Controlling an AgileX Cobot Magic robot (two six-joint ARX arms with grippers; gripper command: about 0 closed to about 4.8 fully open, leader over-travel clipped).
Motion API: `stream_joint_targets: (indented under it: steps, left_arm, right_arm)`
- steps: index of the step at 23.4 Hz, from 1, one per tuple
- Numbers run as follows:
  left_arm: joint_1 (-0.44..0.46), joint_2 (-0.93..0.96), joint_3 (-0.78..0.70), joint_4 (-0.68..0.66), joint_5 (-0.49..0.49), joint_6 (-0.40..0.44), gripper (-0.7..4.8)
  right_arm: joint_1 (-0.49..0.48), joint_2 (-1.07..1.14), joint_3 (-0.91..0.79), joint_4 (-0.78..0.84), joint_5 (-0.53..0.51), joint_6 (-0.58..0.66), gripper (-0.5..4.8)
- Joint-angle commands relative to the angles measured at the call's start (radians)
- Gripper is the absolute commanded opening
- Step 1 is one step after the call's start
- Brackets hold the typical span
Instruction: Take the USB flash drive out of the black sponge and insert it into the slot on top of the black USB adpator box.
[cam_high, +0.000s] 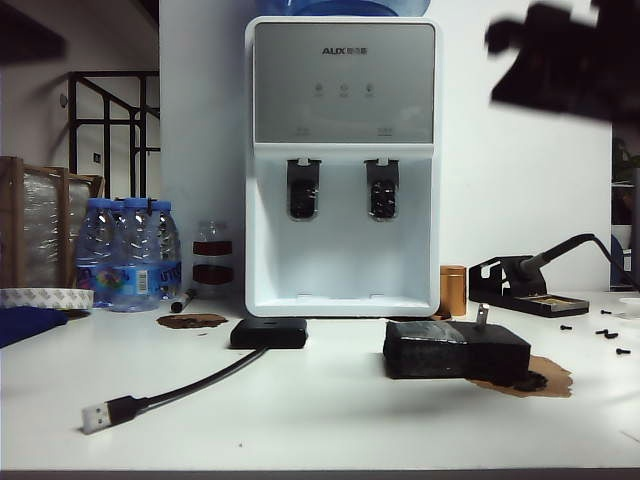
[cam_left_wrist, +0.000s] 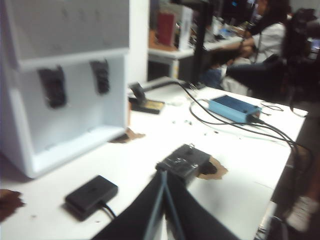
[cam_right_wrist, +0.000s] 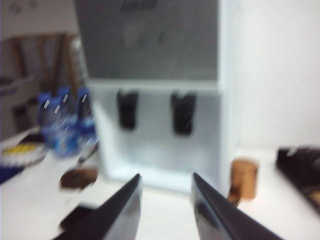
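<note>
Sticking up tilted from the black sponge (cam_high: 455, 350) near the worktop's (cam_high: 320, 420) right side: the USB flash drive (cam_high: 482, 316). Sitting left of it, well apart, before the water dispenser (cam_high: 342, 160): the black USB adpator box (cam_high: 269, 333). Raised high, right gripper (cam_right_wrist: 165, 187), fingers apart, empty. High at the far left, left gripper (cam_left_wrist: 164, 175), fingers together, gripping nothing.

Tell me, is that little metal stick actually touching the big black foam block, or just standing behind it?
Touching. In the exterior view the USB flash drive stands tilted out of the black sponge with its lower end sunk in the top, no gap. Both grippers are away from it.
</note>
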Motion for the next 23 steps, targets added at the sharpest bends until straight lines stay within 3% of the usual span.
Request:
stream_joint_targets:
  steps: [1, 6, 9, 13, 17, 23]
  left_arm:
    - [-0.064, 0.172, 0.064, 0.142, -0.035, 0.000, -0.04]
    - [-0.175, 0.489, 0.208, 0.305, -0.123, 0.000, -0.04]
    - [-0.254, 0.673, 0.303, 0.340, -0.177, 0.013, -0.04]
    - [-0.340, 0.893, 0.413, 0.367, -0.178, 0.031, -0.04]
    - [-0.391, 1.012, 0.465, 0.369, -0.165, 0.061, -0.04]
    - [-0.450, 1.117, 0.499, 0.370, -0.163, 0.117, -0.04]
  right_arm:
    - [0.001, 0.066, -0.013, 0.048, -0.032, 0.025, 1.61]
    - [0.001, 0.202, -0.016, 0.163, -0.031, 0.032, 1.61]
    - [0.001, 0.303, -0.016, 0.221, -0.030, 0.036, 1.61]
    - [0.001, 0.493, -0.015, 0.374, 0.026, 0.103, 1.62]
    - [0.002, 0.618, -0.006, 0.510, 0.074, 0.116, 1.73]
    - [0.006, 0.721, 0.034, 0.519, 0.074, 0.119, 1.84]
